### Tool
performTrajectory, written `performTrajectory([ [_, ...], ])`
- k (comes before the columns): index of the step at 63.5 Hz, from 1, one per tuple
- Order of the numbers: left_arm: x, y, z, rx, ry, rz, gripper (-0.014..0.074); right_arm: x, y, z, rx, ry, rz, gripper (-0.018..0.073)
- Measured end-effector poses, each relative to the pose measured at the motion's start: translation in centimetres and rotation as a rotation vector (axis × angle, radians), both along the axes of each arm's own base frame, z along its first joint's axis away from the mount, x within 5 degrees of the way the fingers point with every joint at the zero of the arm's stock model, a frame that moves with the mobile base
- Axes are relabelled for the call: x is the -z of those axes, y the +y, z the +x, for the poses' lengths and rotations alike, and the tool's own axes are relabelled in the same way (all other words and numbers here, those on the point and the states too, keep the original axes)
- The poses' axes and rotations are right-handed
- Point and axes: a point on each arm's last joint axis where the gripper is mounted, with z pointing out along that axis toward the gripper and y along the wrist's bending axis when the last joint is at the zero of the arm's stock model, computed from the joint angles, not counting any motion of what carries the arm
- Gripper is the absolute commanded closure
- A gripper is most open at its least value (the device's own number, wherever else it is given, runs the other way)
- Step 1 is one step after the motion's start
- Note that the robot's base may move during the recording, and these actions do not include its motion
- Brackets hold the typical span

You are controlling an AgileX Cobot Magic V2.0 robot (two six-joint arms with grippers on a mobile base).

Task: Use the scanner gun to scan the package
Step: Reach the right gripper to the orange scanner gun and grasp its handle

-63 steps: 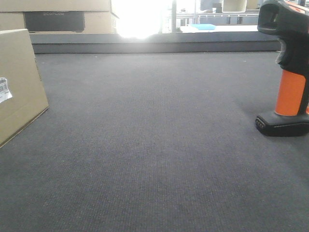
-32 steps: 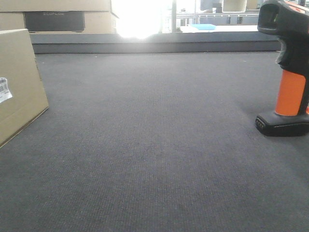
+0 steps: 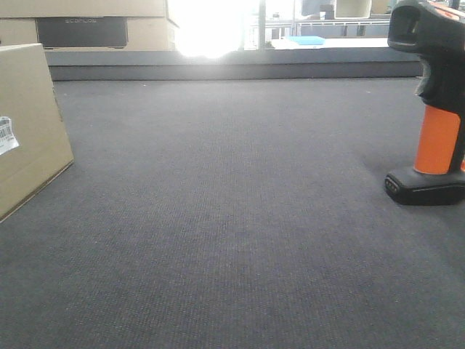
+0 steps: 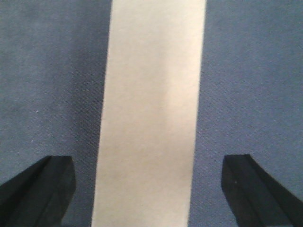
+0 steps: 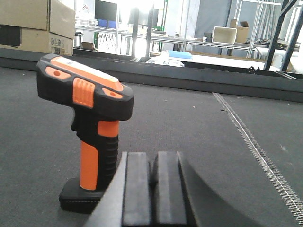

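Observation:
The package (image 3: 25, 131), a tan cardboard box with a small white barcode label (image 3: 6, 135), stands on the dark carpet at the left edge of the front view. From above, its narrow top face (image 4: 149, 113) runs between the wide-open jaws of my left gripper (image 4: 149, 189), which hangs over it without touching. The scanner gun (image 3: 434, 102) stands upright on its black foot at the right. My right gripper (image 5: 155, 182) is shut with nothing in it, just to the right of the scanner gun (image 5: 90, 127) and level with its foot.
Bigger pale boxes with a dark panel (image 3: 83, 29) are stacked beyond a low dark ledge (image 3: 232, 69) at the back. A metal strip (image 5: 255, 151) runs across the carpet at the right. Benches and shelving stand farther back.

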Motion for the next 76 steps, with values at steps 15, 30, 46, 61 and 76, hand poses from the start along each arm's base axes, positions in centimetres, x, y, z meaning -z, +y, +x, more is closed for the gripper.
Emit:
performTrajectory([
  [15, 1.6, 0.0, -0.4, 0.000, 0.057, 0.006, 0.0070, 0.0, 0.0, 0.0, 0.000, 0.000, 0.000, 0.0721],
  [30, 3.2, -0.3, -0.7, 0.008, 0.095, -0.032, 0.0208, 0.0, 0.0, 0.0, 0.000, 0.000, 0.000, 0.0721],
  [46, 3.4, -0.4, -0.6, 0.012, 0.089, -0.040, 0.0305, 0.0, 0.0, 0.0, 0.000, 0.000, 0.000, 0.0721],
  [61, 3.4, -0.4, -0.6, 0.012, 0.090, -0.042, 0.0305, 0.0, 0.0, 0.0, 0.000, 0.000, 0.000, 0.0721],
  [76, 1.7, -0.5, -1.5, 0.009, 0.075, -0.070, 0.0305, 0.0, 0.0, 0.0, 0.000, 0.000, 0.000, 0.0721],
])
